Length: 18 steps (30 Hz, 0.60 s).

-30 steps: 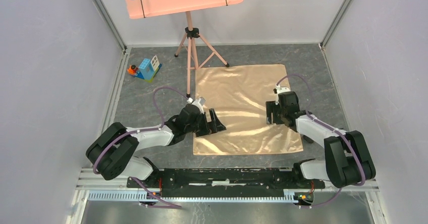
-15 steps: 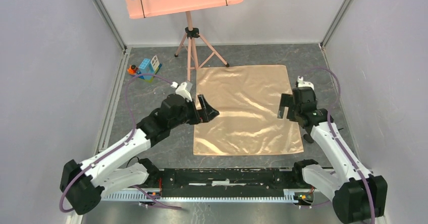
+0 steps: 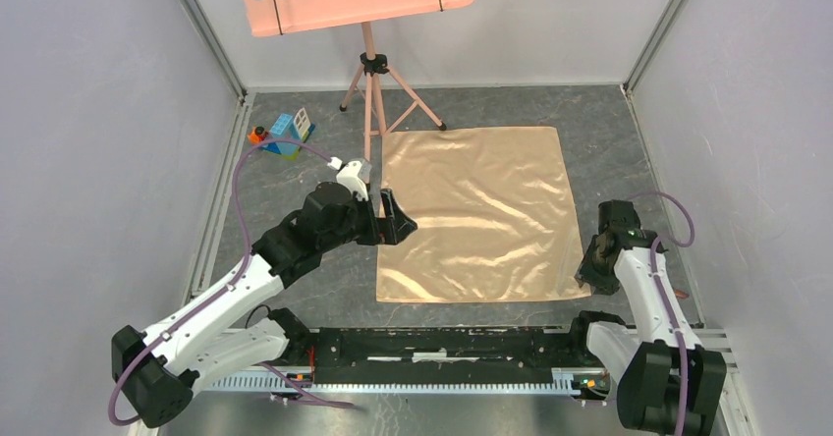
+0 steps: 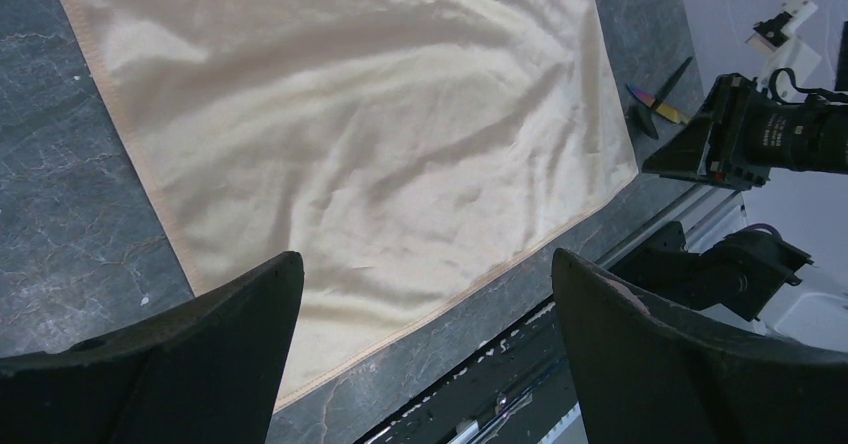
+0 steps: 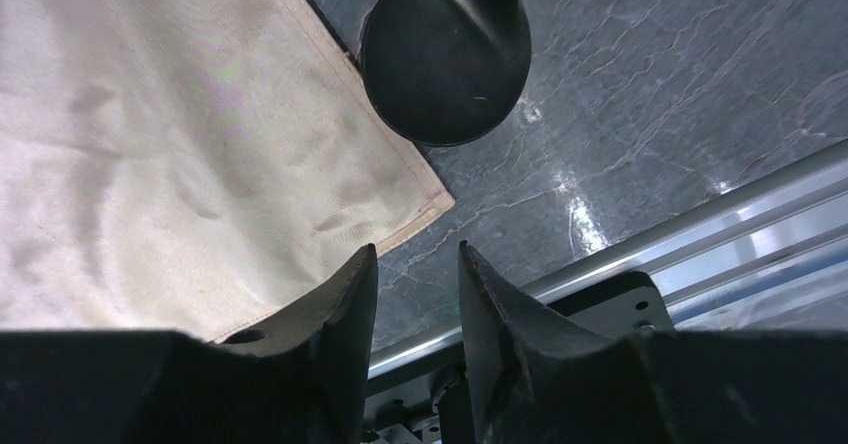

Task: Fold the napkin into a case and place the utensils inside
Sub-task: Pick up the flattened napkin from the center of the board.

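The napkin (image 3: 476, 215) lies flat in the middle of the tabletop (image 3: 295, 176), unfolded, with no case formed yet. The left claw (image 3: 397, 216) hovers spread wide above its left edge, holding nothing. The right claw (image 5: 415, 256) sits low at the near right corner, fingers narrowly apart and empty. A utensil (image 5: 445, 59) with a round black head rests right against the right hem just beyond that corner. A pinch there may snag or drag it, and slick satin could slip free, skewing the fold.

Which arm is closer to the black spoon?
Right. The right end effector is just beside the spoon, at the napkin's near right corner. The left end effector is over the napkin's left edge, across the cloth.
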Each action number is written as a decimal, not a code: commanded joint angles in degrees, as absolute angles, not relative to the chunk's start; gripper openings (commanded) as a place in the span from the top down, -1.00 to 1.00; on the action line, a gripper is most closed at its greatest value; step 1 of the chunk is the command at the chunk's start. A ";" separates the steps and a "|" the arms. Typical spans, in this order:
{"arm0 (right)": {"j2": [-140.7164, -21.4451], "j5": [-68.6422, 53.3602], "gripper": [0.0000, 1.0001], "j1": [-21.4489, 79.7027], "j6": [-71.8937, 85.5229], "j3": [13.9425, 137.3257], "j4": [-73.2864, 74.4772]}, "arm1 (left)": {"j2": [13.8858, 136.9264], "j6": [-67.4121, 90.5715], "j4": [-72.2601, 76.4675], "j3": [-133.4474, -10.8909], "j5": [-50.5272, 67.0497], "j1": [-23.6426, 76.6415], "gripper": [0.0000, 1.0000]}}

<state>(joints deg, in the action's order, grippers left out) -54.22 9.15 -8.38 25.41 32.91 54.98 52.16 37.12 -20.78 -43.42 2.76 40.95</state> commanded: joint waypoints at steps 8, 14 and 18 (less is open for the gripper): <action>-56.86 6.68 0.14 -8.59 26.41 28.62 51.32 | 50.59 32.57 -21.26 -43.97 1.74 42.19 -1.00; -58.74 6.95 0.16 -8.61 26.38 27.42 47.42 | 51.45 32.34 -21.69 -44.21 1.29 42.19 -1.00; -57.85 7.05 0.16 -8.60 25.89 28.43 48.13 | 52.28 32.63 -21.23 -44.14 2.03 42.23 -1.00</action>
